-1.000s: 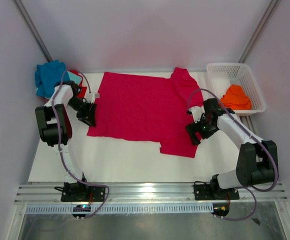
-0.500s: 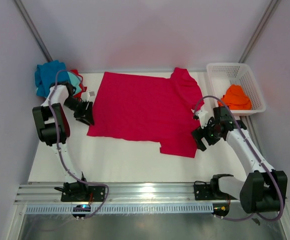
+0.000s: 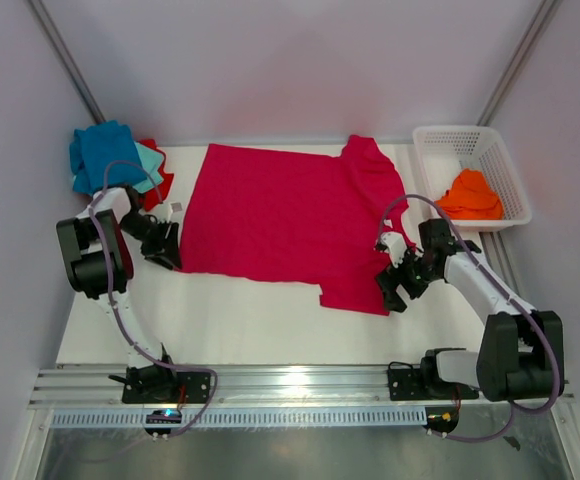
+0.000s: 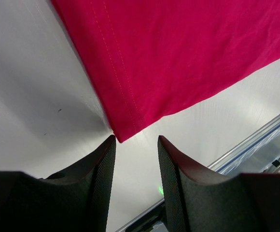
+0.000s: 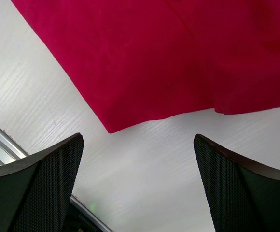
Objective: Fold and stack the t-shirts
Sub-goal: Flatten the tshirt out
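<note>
A large crimson t-shirt (image 3: 280, 215) lies spread flat in the middle of the table. My left gripper (image 3: 164, 250) sits low at its near-left hem corner. In the left wrist view the jaws of the left gripper (image 4: 136, 140) stand apart over bare table, and the hem corner (image 4: 122, 131) just reaches the left fingertip. My right gripper (image 3: 394, 290) hovers just off the shirt's near-right corner, wide open. In the right wrist view, that corner (image 5: 112, 126) lies ahead of the right gripper (image 5: 139, 137), with nothing between the fingers.
Blue (image 3: 98, 152), teal (image 3: 151, 160) and red (image 3: 160, 184) t-shirts are bunched at the back left. A white lattice basket (image 3: 448, 136) at the back right holds an orange t-shirt (image 3: 471, 194). A metal rail (image 3: 300, 380) runs along the near edge.
The left gripper slid nearer along the shirt's left edge to the hem corner. The right gripper drew off the shirt's right side and came nearer, to the near-right corner.
</note>
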Tool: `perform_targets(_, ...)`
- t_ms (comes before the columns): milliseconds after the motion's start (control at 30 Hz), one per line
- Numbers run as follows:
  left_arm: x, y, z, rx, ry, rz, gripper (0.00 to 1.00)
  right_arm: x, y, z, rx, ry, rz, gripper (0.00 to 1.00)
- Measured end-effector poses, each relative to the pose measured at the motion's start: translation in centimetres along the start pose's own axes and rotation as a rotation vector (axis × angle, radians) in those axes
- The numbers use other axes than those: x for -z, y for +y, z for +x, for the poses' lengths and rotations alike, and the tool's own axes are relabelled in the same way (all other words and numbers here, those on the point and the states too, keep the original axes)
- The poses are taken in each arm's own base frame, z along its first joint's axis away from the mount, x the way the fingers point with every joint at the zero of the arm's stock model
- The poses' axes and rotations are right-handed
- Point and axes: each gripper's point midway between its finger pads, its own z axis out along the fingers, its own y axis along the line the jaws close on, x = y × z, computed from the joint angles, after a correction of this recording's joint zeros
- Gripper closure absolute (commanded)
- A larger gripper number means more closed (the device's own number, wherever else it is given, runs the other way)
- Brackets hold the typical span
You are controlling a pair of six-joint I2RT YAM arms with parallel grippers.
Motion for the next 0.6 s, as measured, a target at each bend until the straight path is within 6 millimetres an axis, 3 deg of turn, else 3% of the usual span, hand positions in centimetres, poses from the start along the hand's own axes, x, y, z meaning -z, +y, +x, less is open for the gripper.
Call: perform_targets(600,-0.3,0.1,-2.0,-0.05,-0.073,0.025,0.58,-2.5,-0.9,-1.4,0.001,0.03,-0.131,0.04)
